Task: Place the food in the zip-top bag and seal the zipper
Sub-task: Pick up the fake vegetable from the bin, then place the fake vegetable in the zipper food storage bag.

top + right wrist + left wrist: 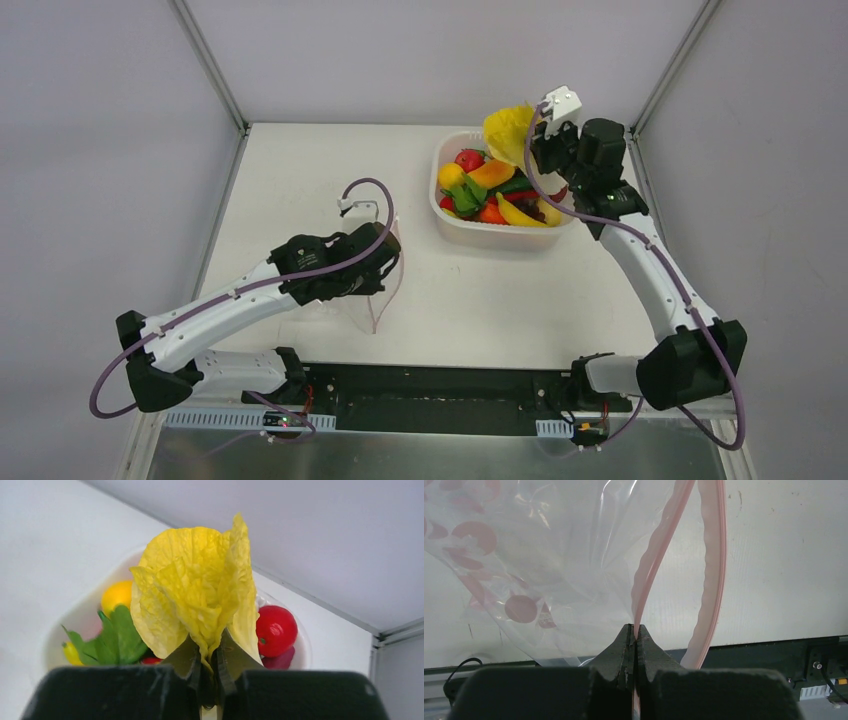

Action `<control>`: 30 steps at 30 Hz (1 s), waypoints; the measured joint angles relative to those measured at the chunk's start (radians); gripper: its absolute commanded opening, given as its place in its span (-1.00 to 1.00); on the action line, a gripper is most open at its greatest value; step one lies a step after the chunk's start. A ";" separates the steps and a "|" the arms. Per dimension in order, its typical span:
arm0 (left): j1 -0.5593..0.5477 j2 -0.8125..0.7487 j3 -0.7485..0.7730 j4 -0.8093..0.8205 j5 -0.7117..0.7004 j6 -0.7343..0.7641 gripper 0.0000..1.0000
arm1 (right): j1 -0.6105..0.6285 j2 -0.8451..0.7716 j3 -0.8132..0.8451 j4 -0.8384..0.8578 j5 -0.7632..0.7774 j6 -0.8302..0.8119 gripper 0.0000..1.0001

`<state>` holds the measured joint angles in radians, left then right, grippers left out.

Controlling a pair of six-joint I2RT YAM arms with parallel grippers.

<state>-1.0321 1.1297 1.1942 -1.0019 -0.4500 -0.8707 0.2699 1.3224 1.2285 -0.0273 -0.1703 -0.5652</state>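
Left gripper (635, 630): jaws pressed together on one lip of the pink zipper (651, 555), holding the zip-top bag (549, 555) with its mouth parted, left of the table's (300, 180) middle. Right gripper (209, 652): closed on a yellow leaf (200, 580), raised over the white basket's (500, 235) far rim. Other food (495, 195) piled inside that basket.

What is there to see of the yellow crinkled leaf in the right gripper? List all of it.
The yellow crinkled leaf looks like a thin, soft sheet, veined and ruffled, folded into several lobes that fan upward. The right gripper is shut on a bunched part of it, and nothing else visibly touches it. It stands roughly upright, held over the far right rim of the white plastic basket in the overhead view. Its pinched part is hidden between the fingers.
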 measured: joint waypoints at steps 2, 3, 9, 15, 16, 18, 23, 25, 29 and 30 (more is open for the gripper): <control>0.000 0.002 0.000 0.007 0.005 0.000 -1.00 | 0.000 -0.025 -0.005 0.037 0.000 0.081 -1.00; 0.000 0.003 0.000 0.011 0.006 0.000 -1.00 | 0.000 -0.040 -0.013 0.055 -0.003 0.118 -1.00; 0.000 0.003 0.000 0.039 0.035 0.005 -1.00 | 0.001 -0.204 -0.150 0.246 -0.089 0.499 -1.00; 0.000 0.001 0.000 0.079 0.062 0.005 -1.00 | 0.030 -0.332 -0.288 0.512 -0.127 0.951 -1.00; 0.000 0.000 0.000 0.090 0.069 0.004 -1.00 | 0.041 -0.344 -0.319 0.560 -0.127 1.011 -1.00; 0.000 -0.002 0.000 0.113 0.082 0.004 -1.00 | 0.074 -0.359 -0.374 0.635 -0.128 1.112 -1.00; 0.000 -0.006 0.000 0.173 0.111 -0.002 -1.00 | 0.192 -0.386 -0.510 0.780 -0.091 1.278 -1.00; 0.000 -0.009 -0.002 0.199 0.127 -0.005 -1.00 | 0.258 -0.402 -0.569 0.827 -0.053 1.310 -1.00; 0.000 -0.019 -0.021 0.240 0.146 -0.012 -1.00 | 0.382 -0.406 -0.623 0.900 0.014 1.329 -1.00; 0.000 -0.020 -0.023 0.245 0.148 -0.013 -1.00 | 0.399 -0.404 -0.632 0.922 0.024 1.333 -1.00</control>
<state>-1.0321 1.1099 1.1709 -0.7570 -0.3016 -0.8833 0.6693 0.9180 0.5964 0.8944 -0.1463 0.7681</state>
